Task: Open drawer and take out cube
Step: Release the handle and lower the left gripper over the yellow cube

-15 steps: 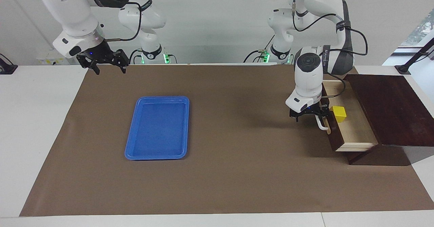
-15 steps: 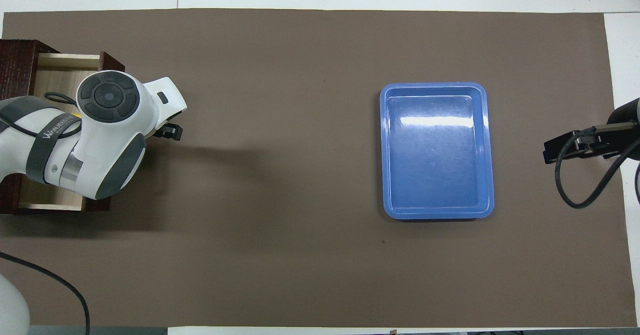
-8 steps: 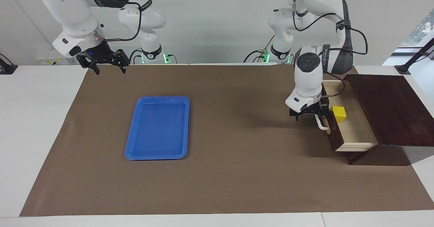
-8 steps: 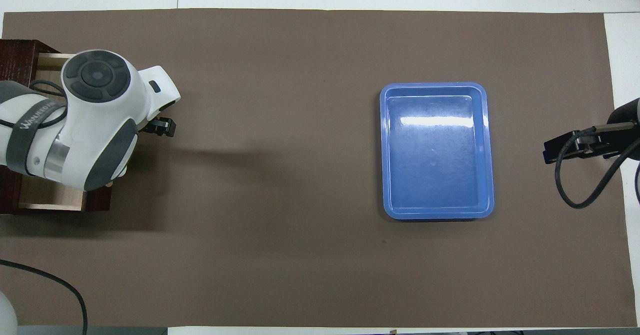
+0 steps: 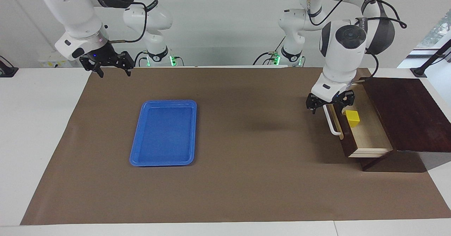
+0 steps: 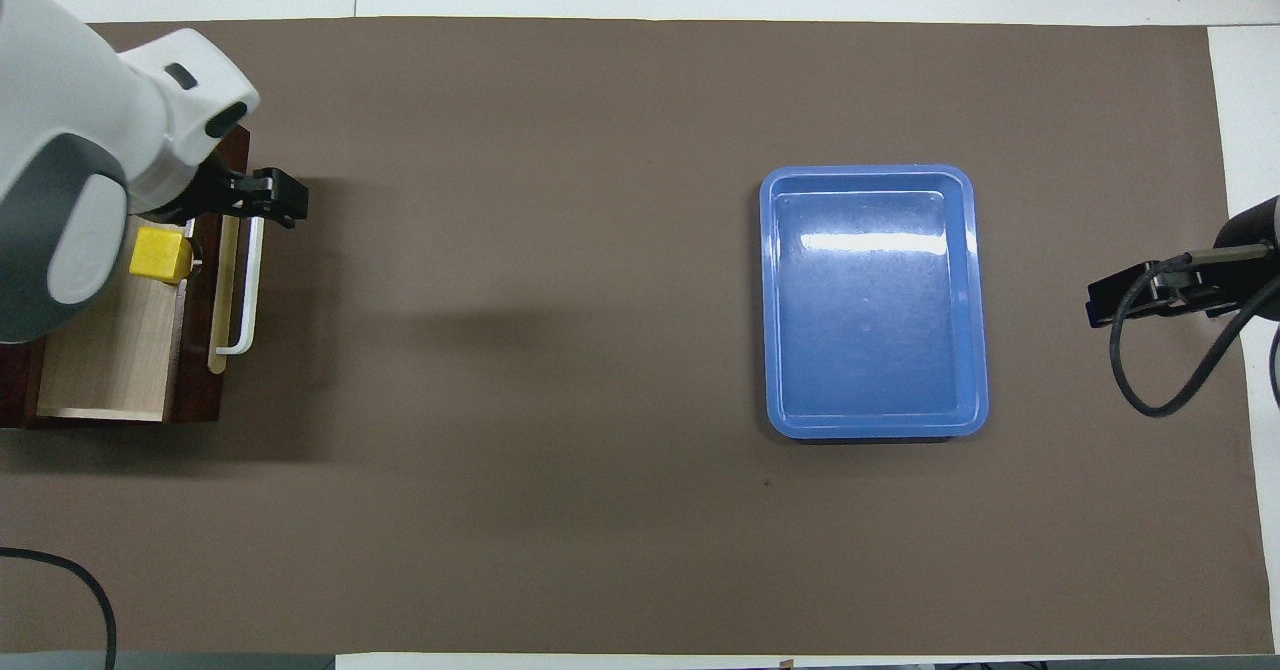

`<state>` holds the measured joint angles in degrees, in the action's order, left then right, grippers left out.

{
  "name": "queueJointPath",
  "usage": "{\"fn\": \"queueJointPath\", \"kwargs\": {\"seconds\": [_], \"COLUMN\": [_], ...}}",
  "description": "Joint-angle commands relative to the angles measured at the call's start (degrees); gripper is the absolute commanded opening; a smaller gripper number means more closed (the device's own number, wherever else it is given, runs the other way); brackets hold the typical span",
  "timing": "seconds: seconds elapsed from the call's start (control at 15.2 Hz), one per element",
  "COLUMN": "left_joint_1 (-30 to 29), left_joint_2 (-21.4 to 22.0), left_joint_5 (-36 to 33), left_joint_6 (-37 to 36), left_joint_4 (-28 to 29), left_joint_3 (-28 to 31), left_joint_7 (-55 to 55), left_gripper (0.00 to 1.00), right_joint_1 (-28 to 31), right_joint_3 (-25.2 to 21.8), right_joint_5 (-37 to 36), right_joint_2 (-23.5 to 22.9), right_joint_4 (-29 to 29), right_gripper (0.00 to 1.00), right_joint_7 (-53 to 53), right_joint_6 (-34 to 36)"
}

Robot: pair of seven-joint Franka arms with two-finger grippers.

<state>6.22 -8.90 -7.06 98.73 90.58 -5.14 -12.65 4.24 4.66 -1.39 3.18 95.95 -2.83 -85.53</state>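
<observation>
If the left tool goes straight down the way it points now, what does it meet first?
Probably the drawer: the open left tool hangs over its front edge, by the handle. The cube sits just beside that line; depth is unclear.

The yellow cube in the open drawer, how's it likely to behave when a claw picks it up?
The cube looks rigid with flat faces, so it probably won't roll or flop. Being small, it is likely light. Its surface looks smooth, so it could slip in a loose pinch.
</observation>
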Motion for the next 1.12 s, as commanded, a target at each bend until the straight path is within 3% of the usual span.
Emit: {"fn": "queueJointPath", "kwargs": {"seconds": [0.0,0.33,0.66,0.92,1.06], "left_joint_1": [-5.06,-11.23,-11.41,-11.50,-12.11], "left_joint_2": [-0.25,0.63,3.62,2.22,2.13], "left_joint_5": [4.15,5.21,6.35,6.97,6.45], "left_joint_6": [-3.37,-2.49,4.08,6.47,8.31], "left_joint_4": [-3.04,-0.94,7.05,7.77,9.78], "left_joint_3": [0.22,0.13,0.13,0.22,0.48], "left_joint_7": [-5.79,-24.14,-47.43,-63.24,-65.31], "left_gripper": [1.00,1.00,1.00,1.00,1.00], "right_joint_1": [0.86,0.86,0.86,1.04,0.77], "right_joint_3": [0.35,0.44,0.35,0.35,0.44], "right_joint_5": [-0.19,-0.19,-0.19,-0.19,-0.19], "right_joint_2": [0.95,0.95,0.95,1.21,1.21], "right_joint_4": [0.73,0.73,0.73,0.73,0.73], "right_gripper": [1.00,1.00,1.00,1.00,1.00], "right_joint_7": [-1.48,-1.48,-1.48,-1.48,-1.57], "right_joint_6": [0.19,0.19,0.19,1.95,1.95]}}
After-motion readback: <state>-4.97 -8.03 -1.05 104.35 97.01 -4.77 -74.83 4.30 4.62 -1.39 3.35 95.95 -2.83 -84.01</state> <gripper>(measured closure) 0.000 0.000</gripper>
